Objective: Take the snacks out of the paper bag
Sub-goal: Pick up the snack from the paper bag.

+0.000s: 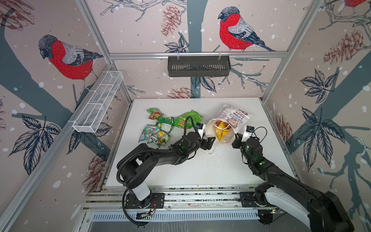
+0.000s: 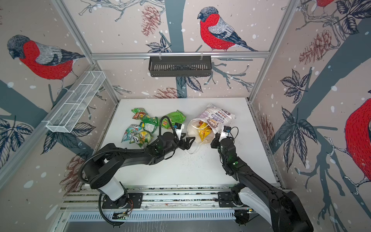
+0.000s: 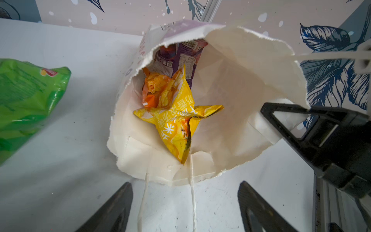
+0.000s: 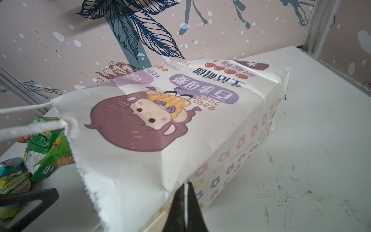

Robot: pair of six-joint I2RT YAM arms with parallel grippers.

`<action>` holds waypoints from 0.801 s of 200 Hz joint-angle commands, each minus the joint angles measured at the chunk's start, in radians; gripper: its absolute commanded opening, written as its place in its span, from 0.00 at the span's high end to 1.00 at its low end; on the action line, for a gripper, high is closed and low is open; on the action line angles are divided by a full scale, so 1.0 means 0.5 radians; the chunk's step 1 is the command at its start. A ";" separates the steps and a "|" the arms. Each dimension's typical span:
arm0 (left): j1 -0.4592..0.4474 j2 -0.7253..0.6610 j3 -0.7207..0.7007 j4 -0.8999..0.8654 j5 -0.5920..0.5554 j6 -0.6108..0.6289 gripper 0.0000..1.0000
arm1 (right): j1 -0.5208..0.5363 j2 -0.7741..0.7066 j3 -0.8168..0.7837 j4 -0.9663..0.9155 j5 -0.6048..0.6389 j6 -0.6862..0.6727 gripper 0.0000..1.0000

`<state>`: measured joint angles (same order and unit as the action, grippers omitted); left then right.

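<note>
The paper bag [image 1: 232, 116] [image 2: 217, 116] lies on its side, mouth towards the arms. My right gripper [image 4: 186, 186] [image 1: 236, 136] is shut on the edge of its mouth and holds it open. Inside lie a yellow packet [image 3: 176, 124] [image 1: 220, 130], an orange one [image 3: 152, 90] and a purple one [image 3: 184, 58]. My left gripper [image 3: 184, 188] [image 1: 210, 143] [image 2: 189, 143] stands open just before the bag's mouth, above the white cord handles [image 3: 192, 200], holding nothing. Several snacks [image 1: 160, 126] [image 2: 143, 128], mostly green, lie on the table left of the bag.
A large green packet [image 1: 186, 119] [image 3: 24, 100] lies close to the left arm's wrist. Crumbs [image 1: 210, 160] dot the white table [image 1: 220, 172]. A white wire basket [image 1: 98, 102] hangs on the left wall, a black one [image 1: 198, 66] on the back rail.
</note>
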<state>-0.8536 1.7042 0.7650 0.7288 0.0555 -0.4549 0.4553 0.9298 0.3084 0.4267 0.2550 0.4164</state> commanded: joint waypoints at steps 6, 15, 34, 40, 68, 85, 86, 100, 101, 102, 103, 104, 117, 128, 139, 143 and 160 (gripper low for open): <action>-0.012 0.083 0.085 0.179 0.061 -0.055 0.21 | -0.002 -0.028 0.000 0.077 -0.038 0.011 1.00; -0.021 0.109 0.098 0.195 0.060 -0.049 0.22 | -0.006 -0.036 -0.006 0.085 -0.044 0.014 1.00; -0.041 0.160 0.131 0.188 0.063 -0.042 0.25 | -0.005 -0.040 -0.005 0.085 -0.055 0.014 1.00; -0.048 0.176 0.141 0.184 0.064 -0.041 0.26 | -0.006 -0.040 -0.003 0.085 -0.062 0.014 1.00; -0.094 0.232 0.156 0.172 0.068 -0.003 0.33 | -0.008 -0.040 -0.003 0.092 -0.083 0.026 1.00; -0.117 0.256 0.157 0.169 0.046 0.037 0.34 | -0.006 -0.040 -0.003 0.092 -0.093 0.023 1.00; -0.118 0.258 0.159 0.167 0.046 0.039 0.34 | -0.006 -0.040 -0.003 0.092 -0.093 0.023 1.00; -0.127 0.292 0.189 0.124 0.036 0.077 0.35 | -0.008 -0.050 -0.004 0.092 -0.096 0.023 1.00; -0.127 0.295 0.193 0.118 0.035 0.079 0.35 | -0.007 -0.050 -0.004 0.092 -0.098 0.025 1.00; -0.127 0.298 0.197 0.114 0.032 0.082 0.35 | -0.006 -0.051 -0.004 0.092 -0.097 0.026 1.00; -0.129 0.299 0.198 0.112 0.031 0.085 0.35 | -0.007 -0.050 -0.005 0.092 -0.096 0.024 1.00; -0.130 0.303 0.201 0.107 0.031 0.088 0.35 | -0.008 -0.052 -0.004 0.092 -0.096 0.024 1.00; -0.134 0.338 0.238 0.058 0.016 0.134 0.36 | -0.010 -0.058 -0.006 0.089 -0.099 0.020 1.00; -0.134 0.368 0.273 0.017 -0.003 0.165 0.36 | -0.007 -0.063 -0.006 0.089 -0.099 0.018 1.00; -0.134 0.402 0.329 -0.053 -0.014 0.200 0.36 | -0.007 -0.065 -0.006 0.089 -0.099 0.017 1.00; -0.134 0.412 0.351 -0.087 -0.018 0.211 0.36 | -0.009 -0.068 -0.006 0.089 -0.099 0.014 1.00; -0.134 0.460 0.427 -0.160 -0.031 0.241 0.36 | -0.010 -0.065 -0.009 0.092 -0.102 0.014 1.00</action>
<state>-0.9199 1.9114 0.9363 0.7021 0.0635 -0.3843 0.4507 0.8997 0.3065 0.4290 0.2108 0.4202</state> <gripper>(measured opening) 0.643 0.048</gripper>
